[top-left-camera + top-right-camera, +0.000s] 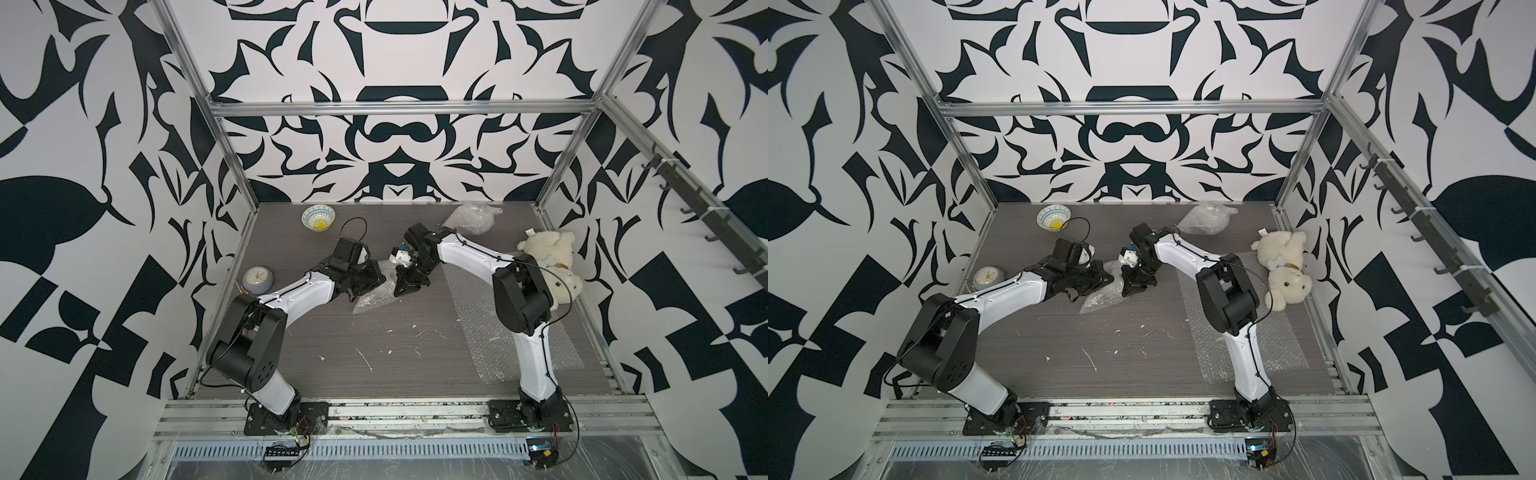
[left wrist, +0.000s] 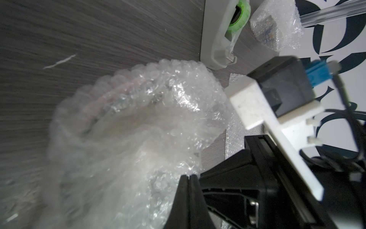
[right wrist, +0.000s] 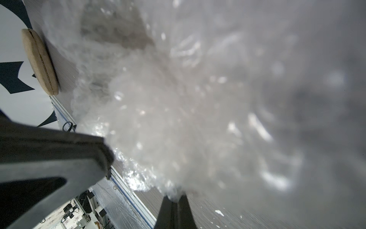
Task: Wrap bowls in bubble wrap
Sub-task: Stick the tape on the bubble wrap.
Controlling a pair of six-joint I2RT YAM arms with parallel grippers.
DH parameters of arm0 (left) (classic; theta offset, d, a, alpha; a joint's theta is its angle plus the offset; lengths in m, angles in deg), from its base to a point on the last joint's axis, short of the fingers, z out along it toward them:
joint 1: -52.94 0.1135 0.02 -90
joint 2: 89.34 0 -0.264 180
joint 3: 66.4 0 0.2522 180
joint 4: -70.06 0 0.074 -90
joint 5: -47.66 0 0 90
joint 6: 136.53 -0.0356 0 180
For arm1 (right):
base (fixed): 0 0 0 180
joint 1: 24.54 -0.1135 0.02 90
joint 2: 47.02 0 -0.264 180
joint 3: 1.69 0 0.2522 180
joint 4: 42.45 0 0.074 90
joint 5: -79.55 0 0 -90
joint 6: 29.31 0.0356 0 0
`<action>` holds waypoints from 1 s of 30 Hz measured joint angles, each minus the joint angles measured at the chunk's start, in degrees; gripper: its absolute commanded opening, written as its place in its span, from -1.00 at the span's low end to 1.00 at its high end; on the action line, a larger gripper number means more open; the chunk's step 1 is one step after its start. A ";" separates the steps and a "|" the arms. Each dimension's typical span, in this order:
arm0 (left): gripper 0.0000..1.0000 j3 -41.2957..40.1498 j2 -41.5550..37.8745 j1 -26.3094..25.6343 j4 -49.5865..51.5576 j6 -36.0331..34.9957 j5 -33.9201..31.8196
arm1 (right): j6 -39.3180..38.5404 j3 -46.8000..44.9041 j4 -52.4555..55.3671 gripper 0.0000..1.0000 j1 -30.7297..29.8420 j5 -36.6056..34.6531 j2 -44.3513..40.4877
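Left wrist camera shows a crumpled bubble wrap bundle (image 2: 138,128) on the grey table (image 2: 79,39), bulging in a rounded shape. Whether a bowl sits inside it cannot be made out. The left gripper (image 2: 187,186) has its fingers pressed together on the bundle's edge. From the right wrist camera, the right gripper (image 3: 174,200) likewise pinches a fold of the same plastic between closed fingers. In both top views the two arms meet over this bundle at mid-table. A second bundle (image 1: 471,218) lies by the back wall, so one bowl looks already wrapped. A blue-and-white bowl (image 1: 318,217) with a yellow centre sits bare at the back. A flat sheet (image 1: 486,345) lies under the right arm, probably meant for that bowl. Roughly judged, one bowl is done, one is under way and one is untouched. A clock (image 1: 257,279) and a teddy bear (image 1: 548,257) sit at the table's edges.
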 measured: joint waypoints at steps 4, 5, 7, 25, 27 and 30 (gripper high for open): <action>-1.00 -0.09 2.08 0.00 -0.44 0.02 0.00 | 0.00 0.00 0.00 -1.00 0.00 0.00 0.00; -1.00 -0.09 2.62 0.00 -0.63 0.00 0.00 | 0.00 0.00 0.02 -1.00 0.00 0.00 0.00; -1.00 -0.07 3.80 0.00 -1.11 -0.07 0.00 | 0.00 0.00 0.00 -1.00 0.00 0.00 0.00; -1.00 0.31 9.05 0.92 -5.16 -0.37 2.67 | -0.98 -1.66 -1.33 -0.54 1.88 3.52 -0.87; -1.00 0.28 9.14 1.25 -5.29 -0.37 2.69 | -1.09 -2.05 -1.11 -0.53 1.99 4.07 -1.20; -1.00 0.31 9.16 1.33 -5.35 -0.37 2.71 | -1.11 -2.71 -1.07 -0.53 2.21 4.33 -1.29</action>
